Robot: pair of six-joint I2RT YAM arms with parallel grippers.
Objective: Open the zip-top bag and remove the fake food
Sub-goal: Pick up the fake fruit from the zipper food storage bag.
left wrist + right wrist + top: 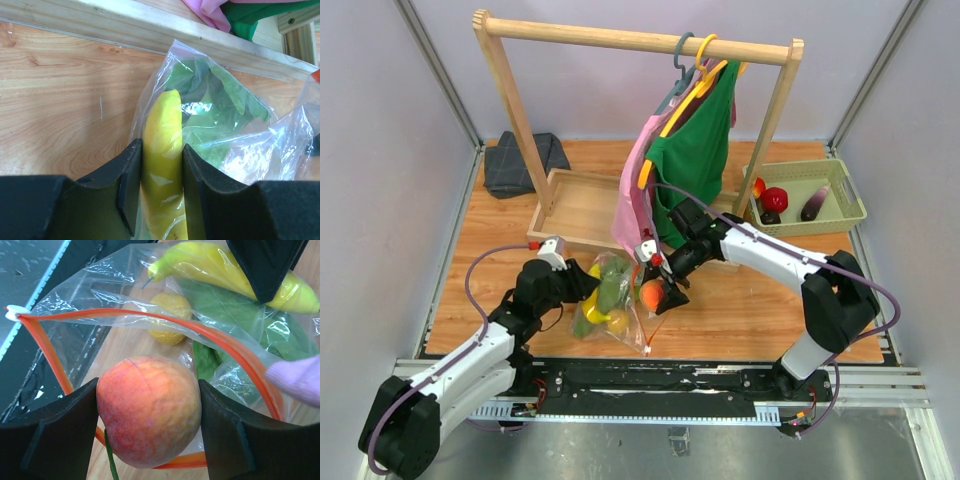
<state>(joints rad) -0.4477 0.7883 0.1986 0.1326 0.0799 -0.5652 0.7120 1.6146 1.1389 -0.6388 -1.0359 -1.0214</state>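
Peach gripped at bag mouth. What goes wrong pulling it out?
1. The orange zip strip runs around and under the peach; lifting may snag it and drag the zip-top bag.
2. The left gripper pinches the bag over the banana; that rounded hold may slip.
3. The right gripper spans the wide peach; it could pop out.
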